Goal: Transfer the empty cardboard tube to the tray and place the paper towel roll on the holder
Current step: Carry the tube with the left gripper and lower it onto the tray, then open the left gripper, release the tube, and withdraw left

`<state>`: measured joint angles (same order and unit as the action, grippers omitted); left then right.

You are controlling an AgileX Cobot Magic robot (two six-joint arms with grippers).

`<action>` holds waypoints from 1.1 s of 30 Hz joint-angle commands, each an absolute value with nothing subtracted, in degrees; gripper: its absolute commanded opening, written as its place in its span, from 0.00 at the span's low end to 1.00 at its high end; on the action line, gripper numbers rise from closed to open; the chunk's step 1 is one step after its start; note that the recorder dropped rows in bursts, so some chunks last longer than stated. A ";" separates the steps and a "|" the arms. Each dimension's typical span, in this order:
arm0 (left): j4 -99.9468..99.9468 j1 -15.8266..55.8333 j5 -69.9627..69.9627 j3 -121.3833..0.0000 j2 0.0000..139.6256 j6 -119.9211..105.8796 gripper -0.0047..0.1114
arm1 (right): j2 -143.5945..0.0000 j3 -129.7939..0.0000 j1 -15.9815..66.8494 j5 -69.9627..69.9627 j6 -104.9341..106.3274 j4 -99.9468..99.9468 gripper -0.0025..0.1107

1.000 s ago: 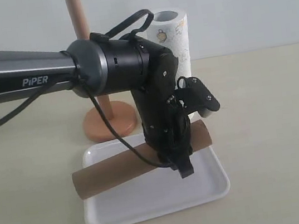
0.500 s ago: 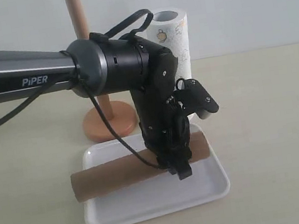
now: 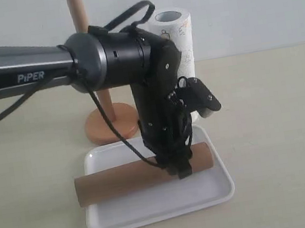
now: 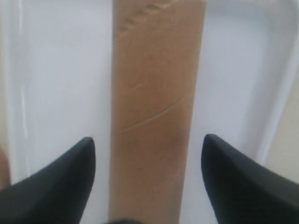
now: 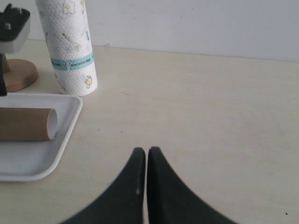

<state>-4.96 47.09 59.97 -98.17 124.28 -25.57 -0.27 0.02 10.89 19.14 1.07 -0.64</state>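
The brown cardboard tube (image 3: pixel 122 179) lies across the white tray (image 3: pixel 155 205), its left end sticking out over the rim. My left gripper (image 3: pixel 177 165) hangs over the tube's right part. In the left wrist view the gripper (image 4: pixel 148 138) is open, and the tube (image 4: pixel 156 93) runs between its fingers with bare tray (image 4: pixel 60 70) showing on both sides. The printed paper towel roll (image 3: pixel 178 35) stands upright behind the tray, next to the wooden holder (image 3: pixel 111 123). My right gripper (image 5: pixel 146 150) is shut and empty over bare table, right of the tray (image 5: pixel 28 158).
The left arm's dark body and cables partly hide the holder's dowel (image 3: pixel 77 10) and the roll. A pale wall runs behind the beige tabletop. In the right wrist view the roll (image 5: pixel 70 46) stands beside the holder's base (image 5: pixel 18 74).
The tube's right end has come down, so it now lies level on the tray. The left wrist has lifted slightly. The roll and holder have not moved.
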 commanded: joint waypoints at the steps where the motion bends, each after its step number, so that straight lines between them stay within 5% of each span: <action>1: -5.03 47.19 62.04 -102.99 119.38 -25.40 0.56 | 0.00 0.00 10.85 18.94 1.26 -0.74 0.03; 4: -4.76 47.19 62.84 -105.33 117.00 -25.40 0.47 | 0.00 0.00 10.85 18.94 1.26 -0.74 0.03; 8: -4.76 47.19 64.30 -106.25 114.57 -23.55 0.11 | 0.00 0.00 10.85 18.94 1.26 -0.74 0.03; 9: -4.76 47.19 64.96 -106.25 114.22 -22.72 0.08 | 0.00 0.00 10.85 18.94 1.26 -0.74 0.03; 21: -4.75 46.99 69.96 -102.23 111.12 -18.91 0.08 | 0.00 0.00 10.85 18.94 1.26 -0.74 0.03; 33: -4.47 46.96 55.27 -70.37 85.89 -10.56 0.08 | 0.00 0.00 10.85 18.94 1.26 -0.74 0.03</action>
<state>-4.89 47.09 61.03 -78.68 93.41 -13.50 -0.27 0.02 10.89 19.14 1.07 -0.64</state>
